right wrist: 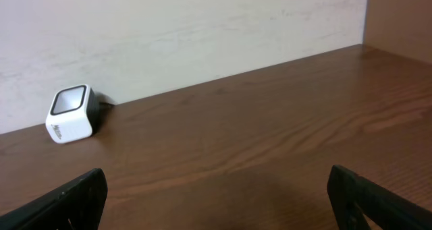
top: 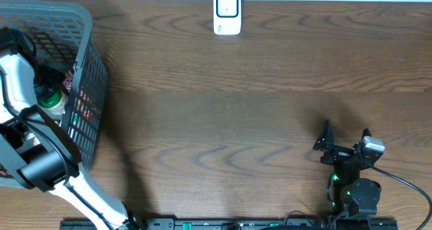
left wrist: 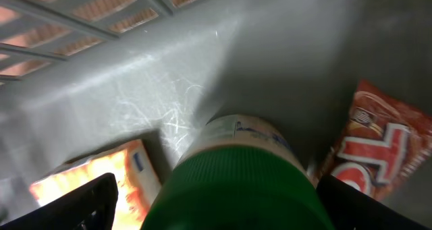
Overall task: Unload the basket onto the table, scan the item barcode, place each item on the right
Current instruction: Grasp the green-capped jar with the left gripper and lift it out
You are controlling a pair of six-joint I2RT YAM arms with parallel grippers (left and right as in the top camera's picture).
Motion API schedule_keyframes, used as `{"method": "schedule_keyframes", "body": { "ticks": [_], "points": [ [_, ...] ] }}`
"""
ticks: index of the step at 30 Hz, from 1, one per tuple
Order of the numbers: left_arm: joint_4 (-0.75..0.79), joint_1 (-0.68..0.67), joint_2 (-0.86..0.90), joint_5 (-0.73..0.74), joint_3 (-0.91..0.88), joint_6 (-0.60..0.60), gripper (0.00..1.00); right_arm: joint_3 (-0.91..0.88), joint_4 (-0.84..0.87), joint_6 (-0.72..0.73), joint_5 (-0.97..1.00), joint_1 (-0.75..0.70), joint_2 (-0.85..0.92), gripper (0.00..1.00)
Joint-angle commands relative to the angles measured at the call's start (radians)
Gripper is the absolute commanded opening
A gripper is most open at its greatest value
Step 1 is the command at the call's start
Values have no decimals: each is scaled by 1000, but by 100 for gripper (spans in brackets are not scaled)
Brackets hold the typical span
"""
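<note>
Green-capped bottle (left wrist: 236,183) sits in the grey basket (top: 88,68) at table left, between snack packets (left wrist: 381,149); left gripper (left wrist: 219,206) has its jaws apart, straddling the cap and not clamped. Judged rigid and fairly light, with a smooth cap that may slip, so grip the cap's sides. Right gripper (top: 345,139) is wide apart over the wood table (top: 223,122); scanner (top: 227,13) at the far edge, basket quarters tight.

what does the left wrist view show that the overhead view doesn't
Only left wrist: the open left gripper, a finger either side of the green cap of the bottle. Only overhead: the scanner, the open right gripper and the table. Both: the bottle, the basket and red snack packaging, which overhead glimpses past the rim and through the mesh.
</note>
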Motion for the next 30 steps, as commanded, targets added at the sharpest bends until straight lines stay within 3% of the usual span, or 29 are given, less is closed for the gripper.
{"method": "schedule_keyframes", "body": {
  "ticks": [1, 23, 30],
  "points": [
    [1, 3, 34, -8, -12, -16, 92, -1, -4, -13, 5, 9, 0, 99],
    [19, 3, 100, 34, -20, -26, 91, -1, -4, -13, 5, 9, 0, 99],
    [26, 3, 100, 34, -19, -26, 70, -1, -4, -13, 5, 9, 0, 99]
  ]
}}
